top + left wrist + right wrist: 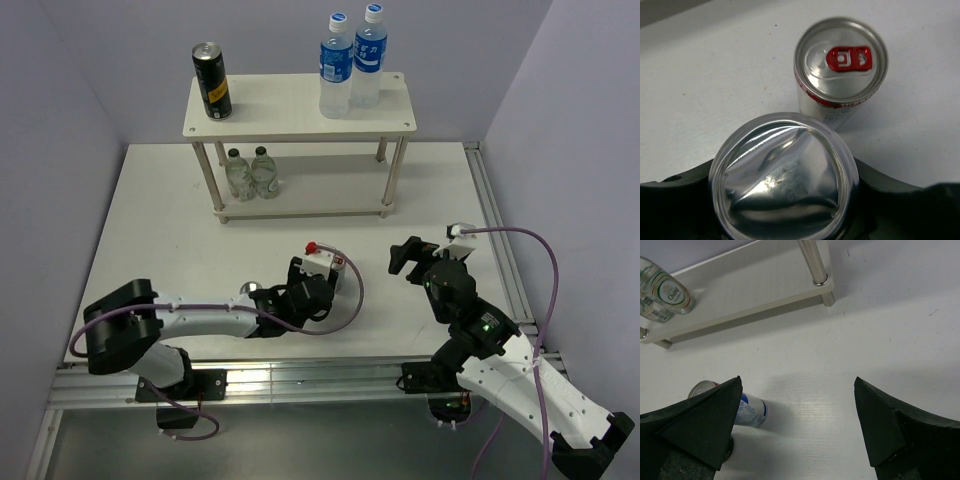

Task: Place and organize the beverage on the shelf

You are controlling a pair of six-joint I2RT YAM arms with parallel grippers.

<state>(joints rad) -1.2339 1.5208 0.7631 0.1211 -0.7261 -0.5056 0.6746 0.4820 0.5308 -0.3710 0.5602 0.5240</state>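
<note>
The shelf (280,105) stands at the back. One tall black can (212,82) and two blue-capped water bottles (335,65) stand on its top board. My left gripper (305,290) is low at the table's middle, shut on a can whose dented silver bottom (782,175) fills the left wrist view; its side is hidden. A short silver can with a red tab (840,65) stands upright just beyond it, and also shows in the top view (318,250) and the right wrist view (747,410). My right gripper (405,255) is open and empty, to the right of that can (797,382).
Two small clear labelled bottles (250,172) stand on the shelf's lower board (750,290), at its left end. A shelf post (812,262) rises at the board's right corner. Lilac walls close in the table on three sides. A metal rail (500,250) runs along the right edge.
</note>
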